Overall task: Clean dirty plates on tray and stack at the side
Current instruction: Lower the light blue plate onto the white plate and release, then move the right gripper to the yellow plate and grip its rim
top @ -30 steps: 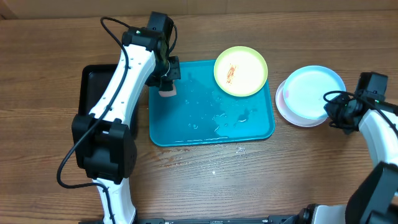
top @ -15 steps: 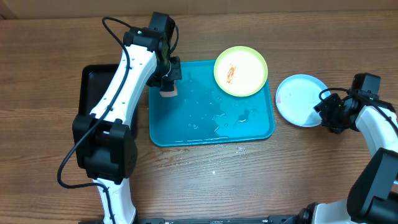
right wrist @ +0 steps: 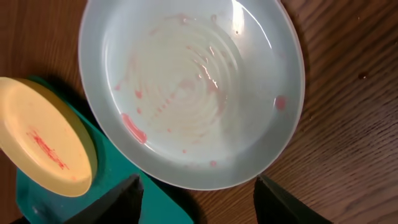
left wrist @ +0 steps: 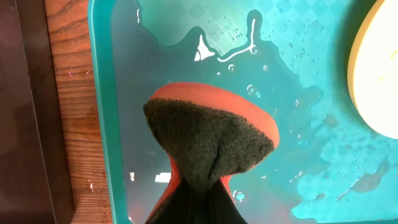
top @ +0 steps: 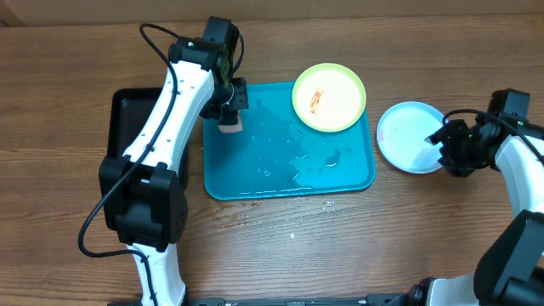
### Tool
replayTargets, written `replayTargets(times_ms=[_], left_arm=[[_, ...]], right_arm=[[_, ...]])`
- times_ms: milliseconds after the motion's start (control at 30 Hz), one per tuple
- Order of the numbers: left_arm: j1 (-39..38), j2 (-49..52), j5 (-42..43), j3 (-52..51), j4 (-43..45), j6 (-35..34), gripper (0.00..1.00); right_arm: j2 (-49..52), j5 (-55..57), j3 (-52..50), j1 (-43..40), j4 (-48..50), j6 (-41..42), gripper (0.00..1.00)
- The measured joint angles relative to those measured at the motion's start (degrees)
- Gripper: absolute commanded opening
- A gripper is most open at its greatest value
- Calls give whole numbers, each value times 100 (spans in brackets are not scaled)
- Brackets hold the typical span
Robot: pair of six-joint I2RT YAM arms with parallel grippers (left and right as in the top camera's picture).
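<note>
The teal tray (top: pixel 255 183) lies mid-table, wet with puddles. A yellow-green plate (top: pixel 329 97) with an orange smear rests on its far right corner; the right wrist view shows it as well (right wrist: pixel 43 146). Right of the tray a mint-green plate (top: pixel 411 136) lies on the table, pink smears on it (right wrist: pixel 193 93); any plate under it is hidden. My right gripper (top: pixel 446 144) stands open just off its right rim, nothing between the fingers (right wrist: pixel 127 199). My left gripper (top: pixel 228 117) is shut on an orange sponge (left wrist: pixel 208 140) with a dark scouring face, over the tray's far left corner (left wrist: pixel 106 124).
A black tray (top: pixel 127 127) sits left of the teal one, partly under my left arm. Water drops dot the wood (top: pixel 327 202) in front of the teal tray. The yellow-green plate's edge (left wrist: pixel 379 74) shows at the right of the left wrist view.
My right gripper has opened and let go of the mint-green plate, which now lies squarely over the white plate that showed beneath it. The gripper shifted slightly left. The left arm is still.
</note>
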Motion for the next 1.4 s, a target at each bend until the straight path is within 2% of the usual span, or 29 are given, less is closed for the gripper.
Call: replayTargets(times_ms=[533, 767, 867, 1000, 1167, 1400], left_arm=[[0, 0, 0, 0, -76, 0, 4], [0, 0, 2, 0, -74, 2, 4], [0, 0, 2, 0, -57, 2, 4], [0, 0, 2, 0, -55, 0, 4], [0, 0, 4, 0, -55, 0, 4], [0, 0, 9, 0, -55, 2, 4]], right_arm=[[-68, 264, 400, 647, -439, -118, 72], [-68, 289, 597, 1239, -212, -264, 78], [-68, 328, 597, 1685, 35, -297, 75], [-59, 448, 599, 2166, 448, -181, 63], [229, 763, 616, 2577, 970, 155, 59], [1187, 1191, 621, 2981, 1626, 649, 53]])
